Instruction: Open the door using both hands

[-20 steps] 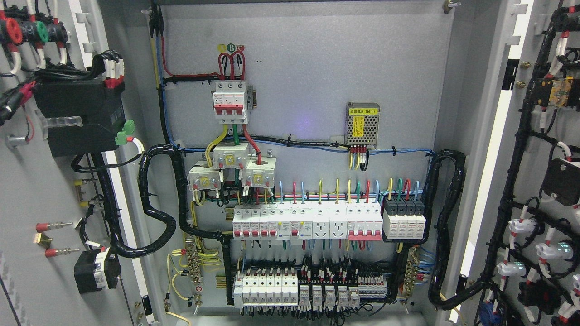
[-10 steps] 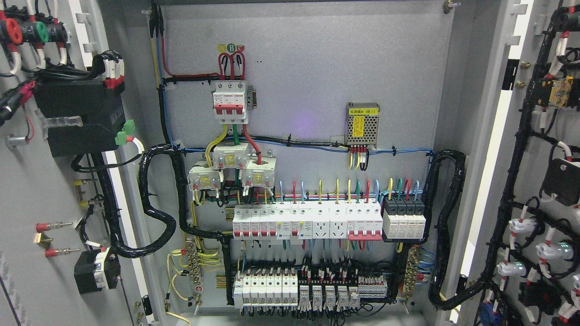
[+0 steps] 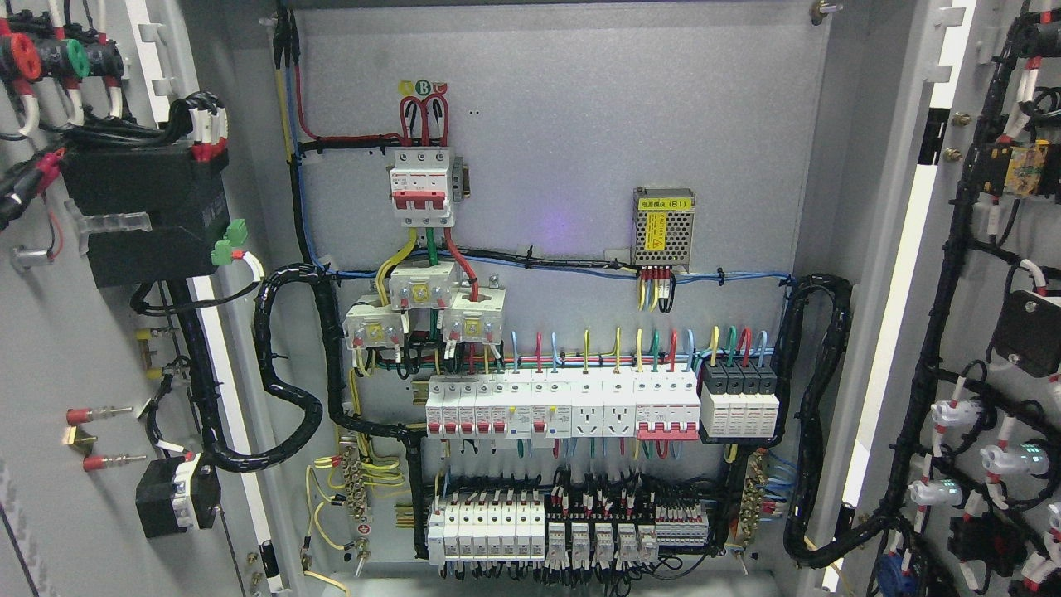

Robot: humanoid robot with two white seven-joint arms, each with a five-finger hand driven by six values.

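Observation:
Both doors of the grey electrical cabinet stand swung wide. The left door (image 3: 58, 348) shows its inner face at the picture's left, with a black box and cables fixed to it. At the right edge, the right door (image 3: 986, 249) also shows its inside, which carries black wire looms and white lamp holders. Between them lies the back panel (image 3: 580, 149) with its wiring. Neither of my hands nor any part of my arms shows in the head view.
A red and white main breaker (image 3: 421, 186) sits at the panel's upper middle, a meshed power supply (image 3: 663, 228) to its right. Rows of white breakers (image 3: 564, 406) and terminal blocks (image 3: 572, 522) fill the lower panel. Thick black cable looms (image 3: 286, 365) run to each door.

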